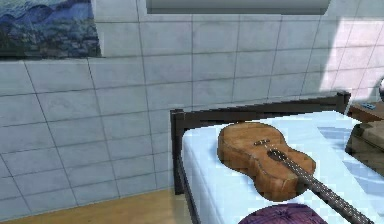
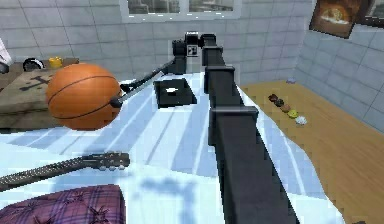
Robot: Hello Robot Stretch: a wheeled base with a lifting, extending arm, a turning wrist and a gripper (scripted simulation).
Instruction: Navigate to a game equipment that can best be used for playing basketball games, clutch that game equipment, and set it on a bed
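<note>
An orange basketball [image 2: 82, 97] hangs at the far end of my gripper [image 2: 120, 100], above the pale blue and white bed [image 2: 170, 140], so the gripper holds it. The dark arm [image 2: 235, 130] reaches out across the mattress from the arm side view's bottom edge. The same bed [image 1: 330, 135], with a dark frame, lies at the forward view's right. A brown guitar [image 1: 268, 158] rests on its cover, and the guitar's neck [image 2: 62, 170] runs below the ball.
A purple patterned cushion [image 2: 60, 205] lies at the bed's near corner. A brown box-like object [image 2: 22, 95] sits behind the ball, by a yellow cup [image 2: 55, 63]. Small items [image 2: 285, 107] dot the wooden floor right of the bed. Tiled walls carry a painting [image 1: 45, 25].
</note>
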